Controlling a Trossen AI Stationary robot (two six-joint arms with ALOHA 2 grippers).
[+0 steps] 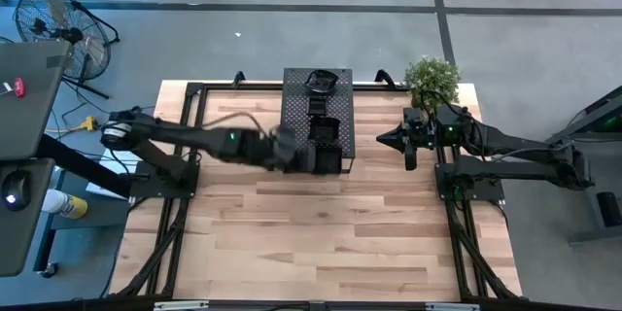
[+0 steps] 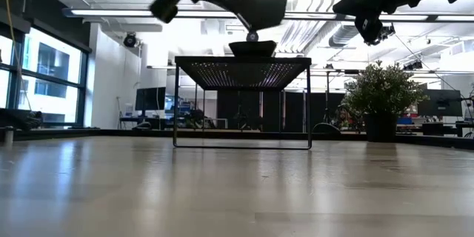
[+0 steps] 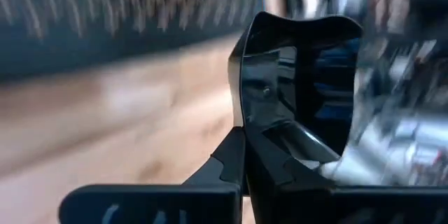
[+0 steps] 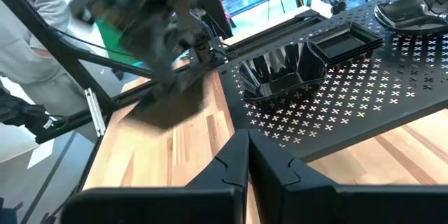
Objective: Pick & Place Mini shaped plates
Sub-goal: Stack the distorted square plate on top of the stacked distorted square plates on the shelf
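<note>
With our left gripper (image 3: 245, 155) pinched on the rim of a glossy black plate (image 3: 297, 105), held aloft just beside the perforated box (image 1: 316, 121), we should carry it level and slowly, while the right gripper (image 4: 246, 159) waits closed, empty.

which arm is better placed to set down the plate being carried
Left. Its end effector is shut on a glossy black mini plate, lifted beside the dark perforated rack. The right end effector hangs empty, shut, apart from the rack.
</note>
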